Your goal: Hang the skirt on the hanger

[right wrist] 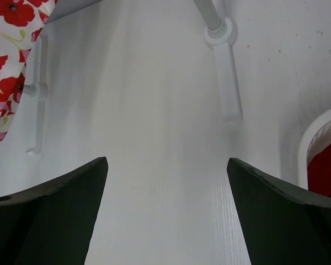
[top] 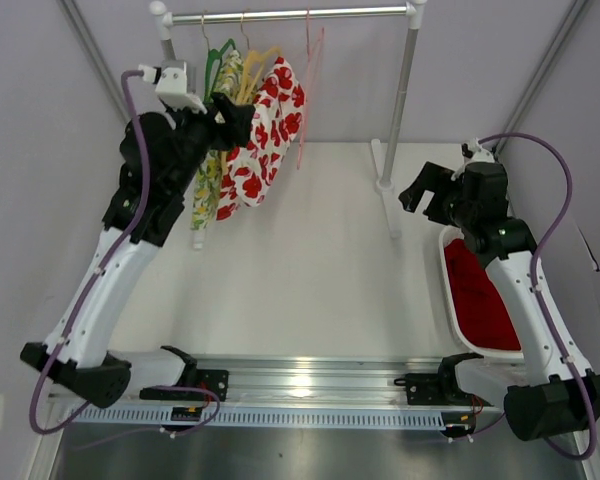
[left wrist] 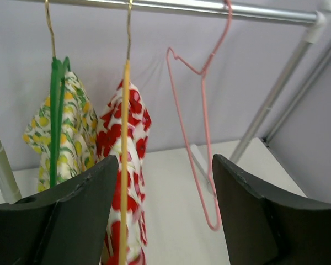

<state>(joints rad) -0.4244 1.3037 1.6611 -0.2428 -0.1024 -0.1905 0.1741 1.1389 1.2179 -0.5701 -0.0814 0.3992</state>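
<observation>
Top external view: right gripper (top: 416,196) hangs over the desk (top: 320,270), jaws apart, empty. Left gripper (left wrist: 164,165), jaws apart and empty, faces the poppy skirt (left wrist: 138,132), which is draped on the yellow hanger (left wrist: 124,138). We would retreat straight back, clear of the pink hanger (left wrist: 204,127).

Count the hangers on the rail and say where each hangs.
3. Green hanger at the left with a yellow-print skirt, yellow hanger in the middle with a red-flowered skirt, bare pink hanger at the right. None looks hidden.
</observation>
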